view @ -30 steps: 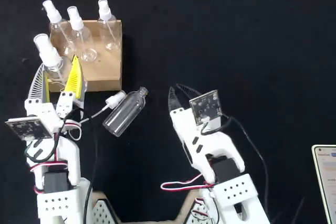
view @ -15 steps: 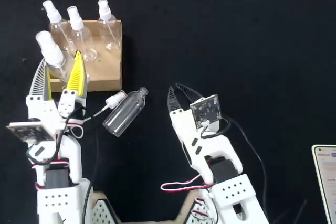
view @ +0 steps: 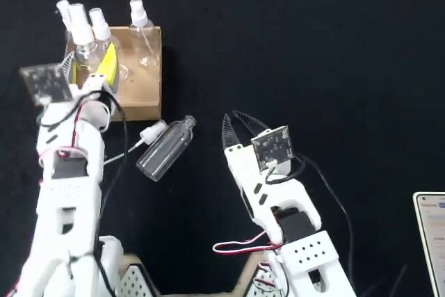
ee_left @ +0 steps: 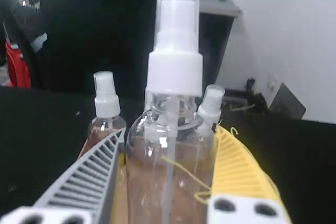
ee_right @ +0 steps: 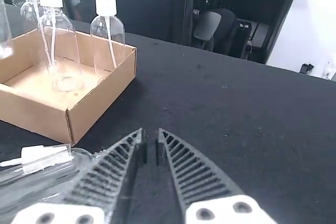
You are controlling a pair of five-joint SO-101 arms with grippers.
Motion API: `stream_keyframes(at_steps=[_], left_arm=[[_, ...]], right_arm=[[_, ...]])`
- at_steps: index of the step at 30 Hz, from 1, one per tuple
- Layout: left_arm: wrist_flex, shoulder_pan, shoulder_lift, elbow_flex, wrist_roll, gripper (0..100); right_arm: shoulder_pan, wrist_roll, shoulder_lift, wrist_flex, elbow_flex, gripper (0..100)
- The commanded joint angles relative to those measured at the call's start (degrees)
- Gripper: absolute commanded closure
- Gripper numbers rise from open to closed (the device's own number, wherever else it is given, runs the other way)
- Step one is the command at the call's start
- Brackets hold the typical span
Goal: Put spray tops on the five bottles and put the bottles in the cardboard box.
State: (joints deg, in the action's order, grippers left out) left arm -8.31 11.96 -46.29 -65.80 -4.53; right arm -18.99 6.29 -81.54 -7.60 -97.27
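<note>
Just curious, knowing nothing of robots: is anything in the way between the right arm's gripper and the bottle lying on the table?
Nothing visible. Only bare black table separates the right gripper from the lying bottle; the loose spray top rests on the bottle's far side.

Your left gripper (view: 89,66) is clamped round an upright bottle (view: 80,31) with its spray top on, held over the left side of the cardboard box (view: 147,94). The box sits near the far left corner of the table (view: 320,53). Three more capped bottles (view: 141,31) stand in the box along its far side. On the table just beside the box's near right corner, a fifth bottle (view: 165,148) lies on its side with a bare neck. A loose spray top (view: 153,131) lies against it. Your right gripper (view: 238,124) hovers just right of that bottle, fingers a little apart and holding nothing.
</note>
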Motion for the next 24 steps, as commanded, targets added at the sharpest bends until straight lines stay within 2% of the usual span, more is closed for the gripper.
stream_keyframes(at_steps=[1, 10, 18, 24], left_arm=[[-5.71, 4.62, 8.53, 7.6, 0.09, 87], [-31.38, 9.1, 29.45, 9.45, 0.18, 87], [-40.0, 9.45, 45.1, 15.52, 0.18, 87], [-44.57, 9.54, 51.78, 17.54, 0.18, 87]], right_arm=[[0.88, 0.44, 0.57, 0.97, 0.04, 96.2], [0.79, 0.44, 0.57, 0.97, 0.04, 96.2], [0.79, 0.44, 0.48, 0.97, 0.04, 96.2], [0.79, 0.44, 0.31, 0.97, 0.04, 96.2]])
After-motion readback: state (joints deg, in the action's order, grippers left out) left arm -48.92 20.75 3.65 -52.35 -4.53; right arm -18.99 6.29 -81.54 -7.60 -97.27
